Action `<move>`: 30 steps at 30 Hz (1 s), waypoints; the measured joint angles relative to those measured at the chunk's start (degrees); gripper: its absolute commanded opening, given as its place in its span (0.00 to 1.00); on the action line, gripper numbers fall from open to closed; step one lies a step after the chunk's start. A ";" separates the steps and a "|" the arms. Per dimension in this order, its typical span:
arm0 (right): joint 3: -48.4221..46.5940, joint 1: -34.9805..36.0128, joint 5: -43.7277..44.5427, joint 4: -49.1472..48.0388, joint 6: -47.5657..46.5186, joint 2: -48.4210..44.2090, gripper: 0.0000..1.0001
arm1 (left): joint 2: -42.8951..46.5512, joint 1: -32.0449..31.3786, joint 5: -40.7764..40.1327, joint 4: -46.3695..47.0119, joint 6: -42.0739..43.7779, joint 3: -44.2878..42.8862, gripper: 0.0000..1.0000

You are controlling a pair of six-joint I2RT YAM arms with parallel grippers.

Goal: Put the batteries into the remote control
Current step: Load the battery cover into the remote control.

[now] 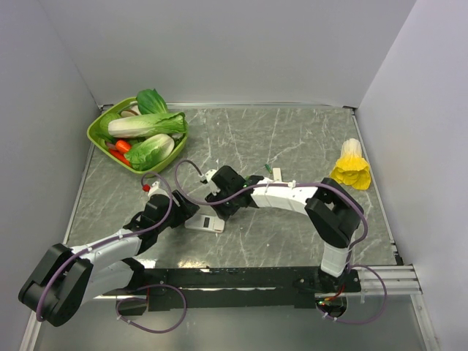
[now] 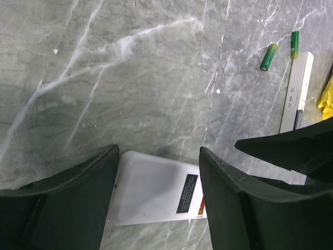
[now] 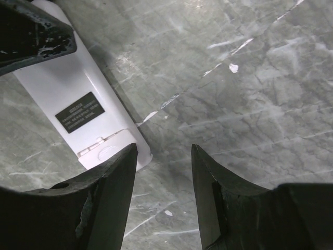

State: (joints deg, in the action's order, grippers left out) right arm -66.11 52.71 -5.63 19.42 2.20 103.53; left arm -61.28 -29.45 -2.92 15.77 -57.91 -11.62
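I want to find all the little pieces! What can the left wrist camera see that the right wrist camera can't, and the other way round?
Only the left wrist view shows two small green cylinders, a narrow white-and-black bar and a bit of something yellow at the right edge. Only the right wrist view shows a small oval dent near the remote's end. Both show the white rectangular remote control, lying back up with its dark label, on the grey marble table.

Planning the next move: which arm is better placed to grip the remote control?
Left. The left gripper sits open directly over the remote control; the right gripper is open beside its end, not around it.
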 measured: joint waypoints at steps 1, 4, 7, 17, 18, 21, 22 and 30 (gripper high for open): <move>0.00 0.13 0.00 0.00 -0.13 0.00 0.54 | 0.00 0.00 0.02 0.00 0.00 0.00 0.69; 0.00 0.48 0.04 0.02 -0.20 0.00 0.54 | 0.07 0.00 0.02 -0.04 0.00 0.00 0.69; -0.02 0.63 0.70 0.35 -0.13 0.00 0.54 | 0.09 0.00 0.02 -0.07 0.00 0.00 0.69; 0.04 0.68 2.01 0.33 5.29 -4.04 0.54 | 0.33 0.00 0.11 -0.33 -0.02 0.00 0.69; 0.17 0.68 1.86 -0.28 6.47 -4.68 0.54 | 0.33 0.00 0.11 -0.33 -0.02 0.00 0.69; 1.42 0.68 1.46 -2.25 10.62 -6.29 0.54 | 0.31 0.00 0.13 -0.35 -0.02 0.00 0.69; 2.19 0.68 1.46 -2.82 12.17 -6.82 0.54 | 0.31 0.00 0.13 -0.35 -0.02 0.00 0.69; 9.05 0.66 1.81 -6.38 23.30 -7.30 0.55 | 0.33 0.00 0.15 -0.35 -0.02 0.00 0.69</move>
State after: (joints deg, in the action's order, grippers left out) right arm -57.06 53.36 -3.81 13.04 25.50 96.23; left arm -60.95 -29.45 -2.76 15.42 -57.93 -11.62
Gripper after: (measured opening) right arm 0.548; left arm 0.689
